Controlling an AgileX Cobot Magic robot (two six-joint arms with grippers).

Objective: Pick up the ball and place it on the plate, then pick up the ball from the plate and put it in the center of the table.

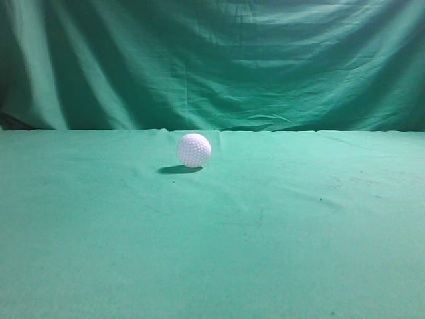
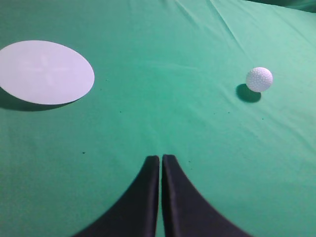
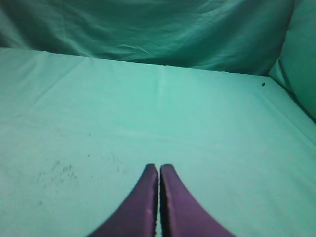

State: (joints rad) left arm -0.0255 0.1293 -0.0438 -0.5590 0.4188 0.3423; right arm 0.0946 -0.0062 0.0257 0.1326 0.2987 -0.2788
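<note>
The ball (image 1: 194, 150), a small white dimpled sphere, rests on the green table (image 1: 212, 252) near the far middle. It also shows in the left wrist view (image 2: 259, 79) at the right. The plate (image 2: 43, 72), a flat pale disc, lies at the upper left of the left wrist view; it is out of the exterior view. My left gripper (image 2: 161, 157) is shut and empty above bare cloth, well short of both ball and plate. My right gripper (image 3: 159, 166) is shut and empty over bare cloth. Neither gripper shows in the exterior view.
A draped green cloth backdrop (image 1: 212, 60) hangs behind the table's far edge and also shows in the right wrist view (image 3: 148, 24). Faint dark specks mark the cloth (image 3: 61, 173) left of the right gripper.
</note>
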